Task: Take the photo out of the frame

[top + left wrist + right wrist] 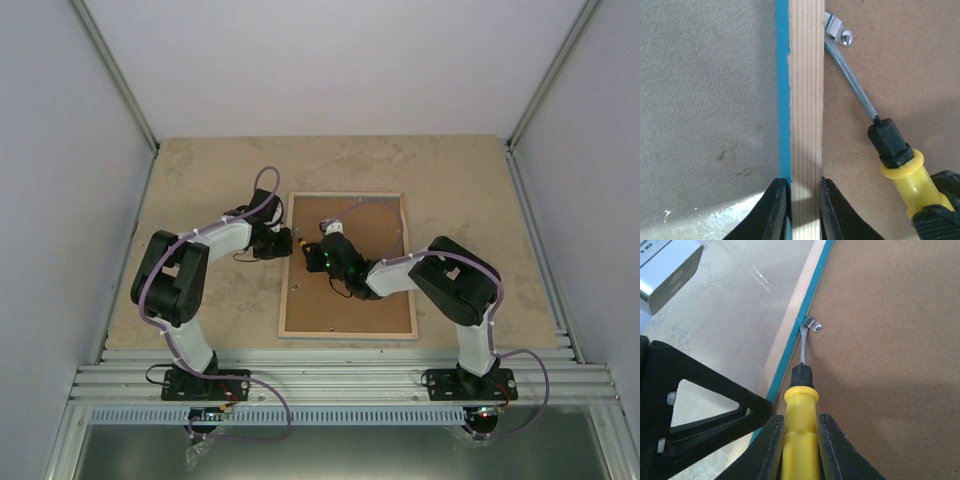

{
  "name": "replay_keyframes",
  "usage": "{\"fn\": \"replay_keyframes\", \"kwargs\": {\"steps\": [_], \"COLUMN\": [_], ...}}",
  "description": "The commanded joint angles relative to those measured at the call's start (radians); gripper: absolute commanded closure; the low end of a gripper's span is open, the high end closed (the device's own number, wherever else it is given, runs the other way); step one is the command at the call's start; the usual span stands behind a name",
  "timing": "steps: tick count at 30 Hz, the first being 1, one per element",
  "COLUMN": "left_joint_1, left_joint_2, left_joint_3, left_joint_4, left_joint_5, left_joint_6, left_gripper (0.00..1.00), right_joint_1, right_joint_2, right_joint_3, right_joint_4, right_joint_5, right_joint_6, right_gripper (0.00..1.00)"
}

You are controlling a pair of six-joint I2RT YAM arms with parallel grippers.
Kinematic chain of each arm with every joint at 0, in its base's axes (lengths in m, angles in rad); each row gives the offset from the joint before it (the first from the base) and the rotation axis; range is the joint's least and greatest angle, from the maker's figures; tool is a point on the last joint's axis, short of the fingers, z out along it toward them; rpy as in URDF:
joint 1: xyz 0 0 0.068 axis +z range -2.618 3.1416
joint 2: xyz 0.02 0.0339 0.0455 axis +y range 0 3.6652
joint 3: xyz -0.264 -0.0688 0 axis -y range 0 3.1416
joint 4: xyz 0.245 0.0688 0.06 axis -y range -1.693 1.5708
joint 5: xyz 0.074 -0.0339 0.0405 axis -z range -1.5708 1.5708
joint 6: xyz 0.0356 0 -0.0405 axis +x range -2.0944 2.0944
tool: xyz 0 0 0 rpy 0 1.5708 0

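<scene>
On the table (200, 180) the frame (370, 315) lies back up; left jaws clamp its edge, right jaws grip a screwdriver (800, 405)

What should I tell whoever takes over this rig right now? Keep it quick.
Left claw: shut on the left rail of the frame, pinning it.
Right claw: shut on a yellow-handled screwdriver, tip at the metal clip by that rail.
The frame lies face down on the table, back panel up. The photo is not visible, presumably under the panel.
Done: frame steadied, tool at the clip.
Left: free the clip and any others, lift the panel, take out the photo.
</scene>
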Motion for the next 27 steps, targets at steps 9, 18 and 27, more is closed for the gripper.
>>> {"fn": "replay_keyframes", "kwargs": {"steps": [9,18,27], "left_joint_1": [-0.035,-0.033,-0.033], "left_joint_2": [0.008,-0.006,-0.010], "left_joint_3": [-0.023,-0.017,-0.017], "left_joint_4": [-0.042,-0.052,-0.054], "left_joint_5": [0.116,0.056,0.039], "left_joint_6": [-0.018,-0.025,-0.026], "left_gripper": [1.00,1.00,1.00], "right_joint_1": [-0.016,-0.027,-0.057], "right_joint_2": [0.011,-0.029,-0.103], "right_joint_3": [0.079,0.046,-0.018], "right_joint_4": [0.116,0.053,-0.086], "right_joint_5": [0.111,0.112,-0.034], "right_joint_6": [-0.005,-0.040,-0.132], "right_gripper": [0.99,0.99,0.99]}}
